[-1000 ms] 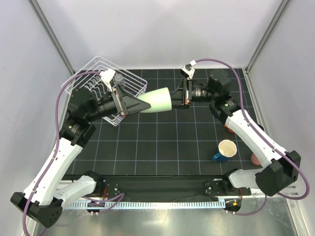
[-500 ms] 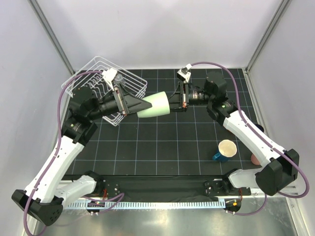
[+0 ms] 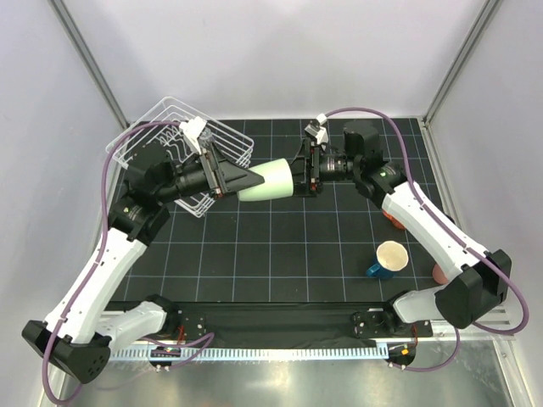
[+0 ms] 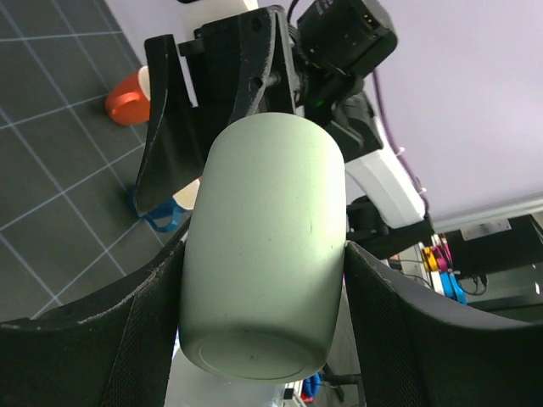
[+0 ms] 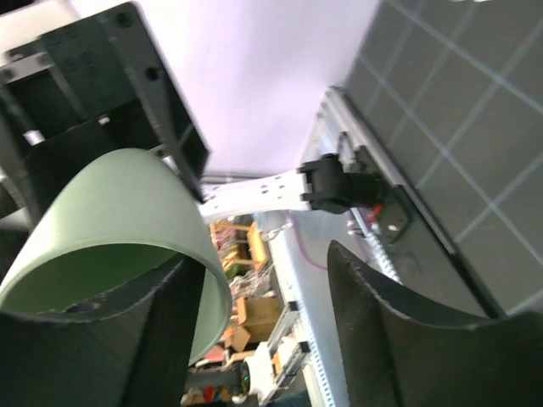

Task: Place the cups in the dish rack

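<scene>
Two grippers meet at one green cup (image 3: 273,178), which lies on its side in the air above the far half of the table (image 3: 254,246). At far left the rack (image 3: 170,114) sits cornerwise to the grid, with the left arm reaching across its near side. The left gripper (image 3: 248,180) is closed on the cup's base, its fingers (image 4: 127,339) pressing both flanks. The right gripper (image 3: 300,174) faces it at the mouth end with jaws apart and pinching nothing; the rim lies beside one finger and the other is well clear. This looks like a handover. To do it well, the right arm should draw straight back along the cup's axis so that no finger drags the rim. The left should keep its squeeze steady, since smooth glaze held near the base may slip, and only then swing to the rack and set the cup between dividers. Further right, a blue mug (image 3: 386,259) stands near the right arm, an orange cup (image 3: 394,222) peeks from behind it, and a pink cup (image 3: 439,274) is by the edge. The surface is a black mat with a pale grid. Plain pale walls (image 3: 280,51) with metal corner posts close the space in.
</scene>
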Robot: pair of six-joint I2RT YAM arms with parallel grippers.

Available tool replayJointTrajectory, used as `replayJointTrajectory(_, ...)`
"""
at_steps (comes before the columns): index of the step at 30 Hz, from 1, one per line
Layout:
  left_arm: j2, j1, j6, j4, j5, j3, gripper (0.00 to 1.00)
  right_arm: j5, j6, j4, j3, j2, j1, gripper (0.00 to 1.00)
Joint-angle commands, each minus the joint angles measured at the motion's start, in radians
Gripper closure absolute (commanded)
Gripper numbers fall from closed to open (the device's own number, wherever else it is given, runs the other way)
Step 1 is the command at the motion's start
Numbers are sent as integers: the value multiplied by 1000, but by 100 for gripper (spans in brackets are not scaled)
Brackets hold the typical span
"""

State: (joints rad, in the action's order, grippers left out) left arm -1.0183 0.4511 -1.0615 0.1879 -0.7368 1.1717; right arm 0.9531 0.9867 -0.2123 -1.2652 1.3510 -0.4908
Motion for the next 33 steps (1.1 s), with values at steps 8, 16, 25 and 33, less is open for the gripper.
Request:
replayJointTrajectory(8, -114, -2, 219, 450, 236, 213, 100, -430, -423, -715, -209, 49, 47, 27)
replayJointTrajectory(16, -268, -86, 298, 777, 504, 384, 100, -856, -611, -1001, -330, 27, 58, 16)
replayJointTrajectory(25, -465, -239, 224, 857, 655, 483, 100, -921, -643, -1056, -294, -36, 58, 12)
replayJointTrajectory(33, -672, -261, 221, 870, 731, 687, 100, -927, -646, -1047, -261, -81, 57, 12)
